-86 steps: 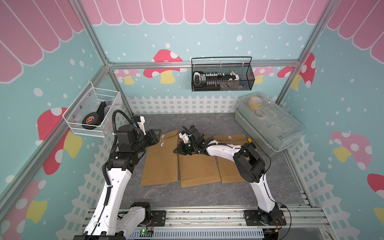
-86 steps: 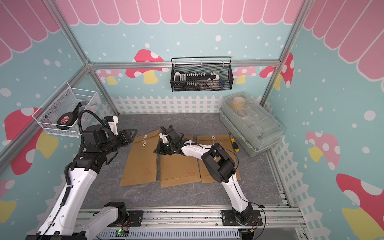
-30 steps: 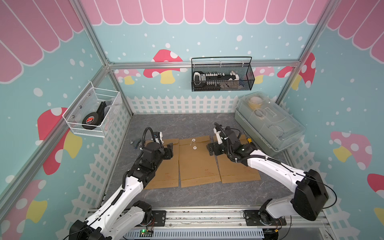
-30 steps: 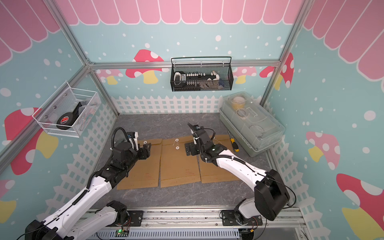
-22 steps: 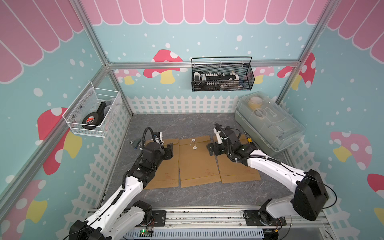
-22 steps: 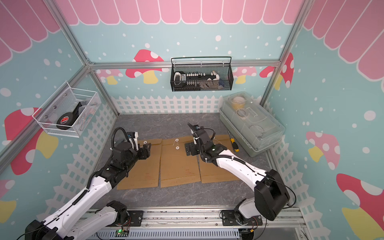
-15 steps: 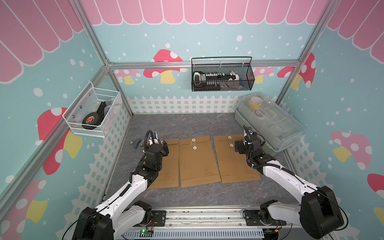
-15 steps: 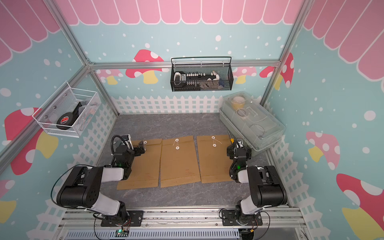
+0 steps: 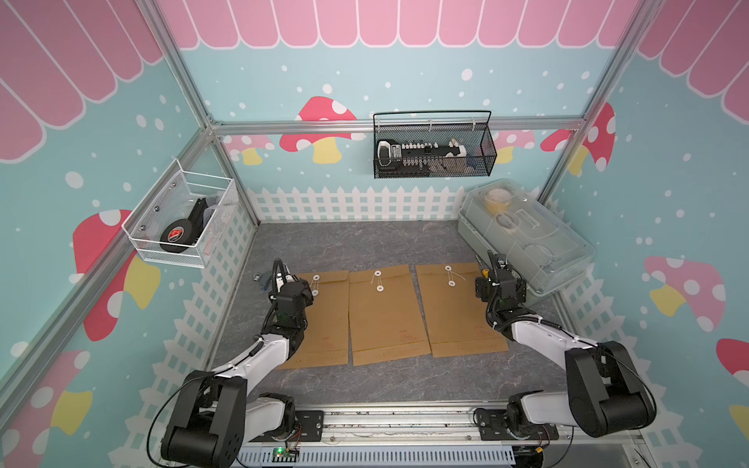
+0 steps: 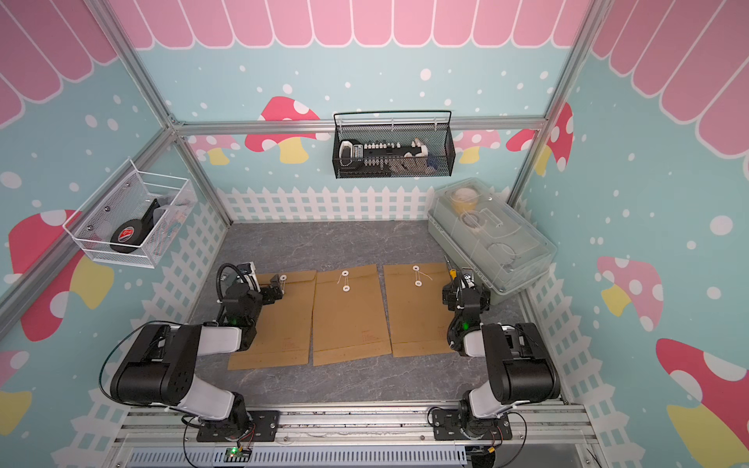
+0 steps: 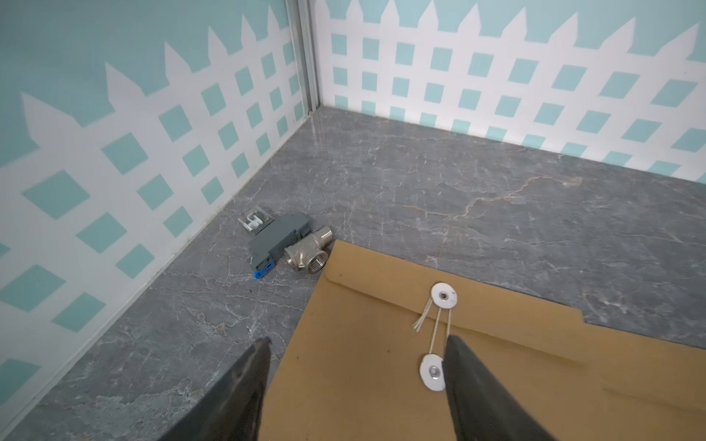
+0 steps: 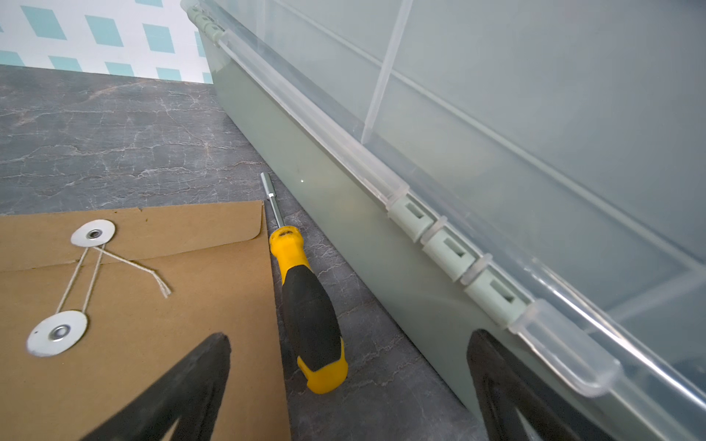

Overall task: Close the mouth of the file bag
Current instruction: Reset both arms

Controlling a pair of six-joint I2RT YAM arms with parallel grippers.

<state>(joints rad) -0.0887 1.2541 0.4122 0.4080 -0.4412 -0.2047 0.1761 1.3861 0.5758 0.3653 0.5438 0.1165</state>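
Note:
Three brown file bags lie flat side by side on the grey table in both top views: left bag (image 9: pixel 324 324), middle bag (image 9: pixel 385 316), right bag (image 9: pixel 458 312). Each flap is folded down, with string running between two white discs (image 11: pixel 444 294). My left gripper (image 11: pixel 357 340) stands open low over the left bag's (image 11: pixel 382 389) top corner, one finger beside the lower disc. My right gripper (image 12: pixel 349 336) is open at the right bag's (image 12: pixel 172 298) outer edge, holding nothing.
A yellow-and-black screwdriver (image 12: pixel 305 301) lies between the right bag and a clear lidded storage box (image 9: pixel 527 239). A grey module (image 11: pixel 277 240) and a metal pipe fitting (image 11: pixel 307 257) sit by the left bag's corner near the fence wall. Wire baskets hang on the walls.
Both arms have drawn back toward the front. The right gripper left the middle bag for the right bag's outer edge. Both grippers opened; the raised left flap now lies flat.

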